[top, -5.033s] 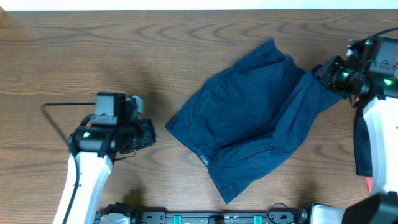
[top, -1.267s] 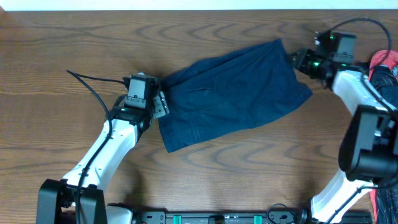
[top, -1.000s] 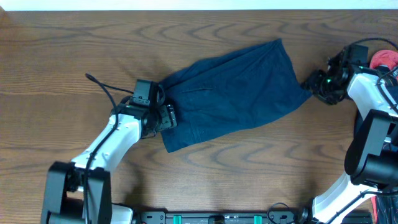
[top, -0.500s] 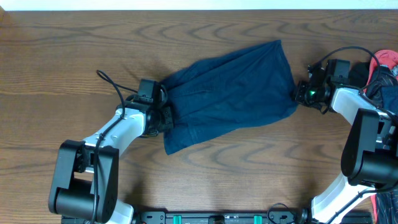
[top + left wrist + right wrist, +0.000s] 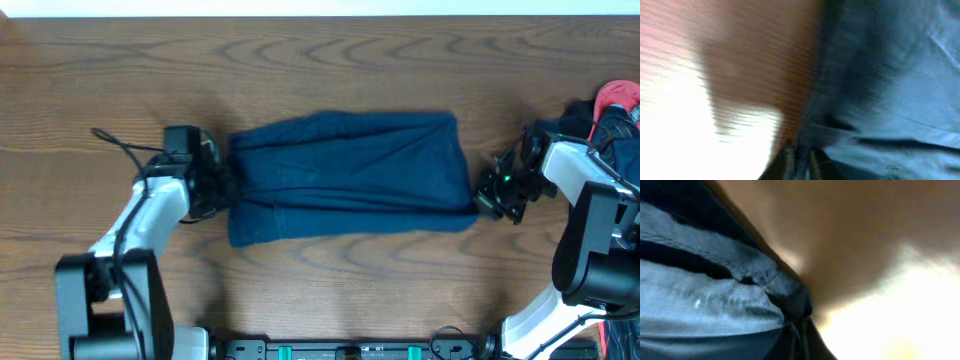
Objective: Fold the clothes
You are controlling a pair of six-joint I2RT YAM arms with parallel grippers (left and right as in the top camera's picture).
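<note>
The clothes (image 5: 350, 175), dark navy shorts, lie stretched into a long horizontal band across the middle of the wooden table. My left gripper (image 5: 225, 185) is at their left end, shut on the cloth edge. In the blurred left wrist view the blue cloth (image 5: 890, 90) fills the right side and runs down between my left gripper's (image 5: 801, 162) two fingers. My right gripper (image 5: 482, 195) is at the lower right corner of the shorts, shut on it. A dark hem corner of the cloth (image 5: 715, 295) bunches into my right gripper (image 5: 799, 332).
A red object (image 5: 615, 97) and dark fabric (image 5: 620, 135) sit at the far right edge beside the right arm. A black cable (image 5: 115, 145) trails from the left arm. Bare wood table (image 5: 330, 290) lies in front of and behind the shorts.
Both grippers have shut on the ends of the shorts and pulled apart. The left one moved left, the right one moved toward the front. The slanted shorts now lie straight and taut.
</note>
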